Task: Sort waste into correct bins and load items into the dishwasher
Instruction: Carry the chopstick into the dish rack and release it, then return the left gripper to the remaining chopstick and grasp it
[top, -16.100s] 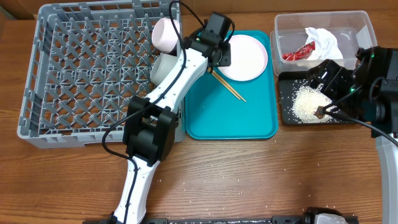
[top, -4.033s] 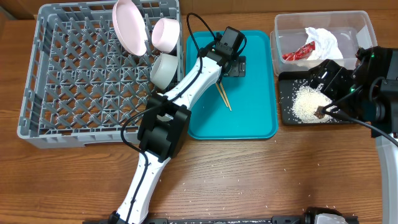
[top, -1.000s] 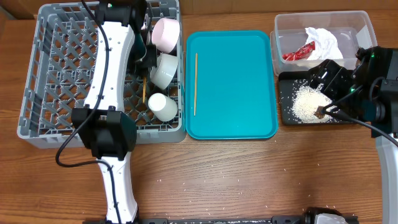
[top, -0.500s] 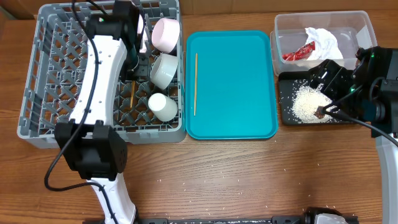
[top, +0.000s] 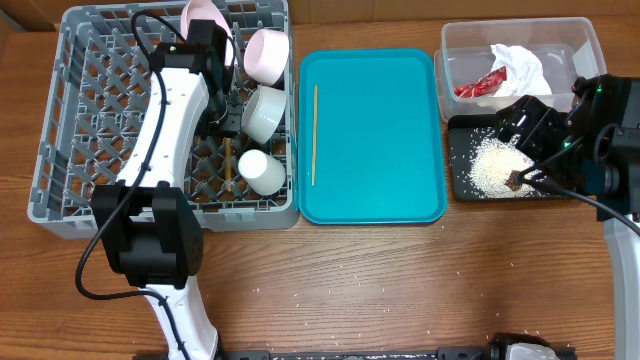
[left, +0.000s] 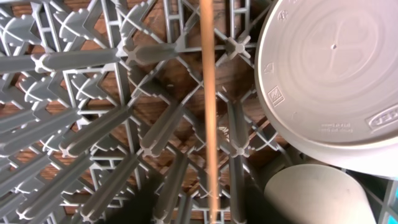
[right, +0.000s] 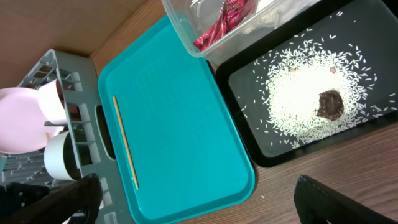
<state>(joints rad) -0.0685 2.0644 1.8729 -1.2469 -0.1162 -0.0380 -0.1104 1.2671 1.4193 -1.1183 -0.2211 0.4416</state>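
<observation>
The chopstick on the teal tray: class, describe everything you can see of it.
The chopstick is a thin, straight stick of pale wood. It lies flat on the teal tray, close to the side nearest the grey dish rack and parallel to that side. It rests on the tray's bare floor alone; nothing else touches it.

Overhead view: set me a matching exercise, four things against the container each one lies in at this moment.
Things:
1. small white cup
2. red wrapper
3. rice pile
4. chopstick that also shows in the right wrist view

Places:
A. black tray
B. teal tray
C. grey dish rack
D. clear tub

Pairs: 1-C, 2-D, 3-A, 4-B
</observation>
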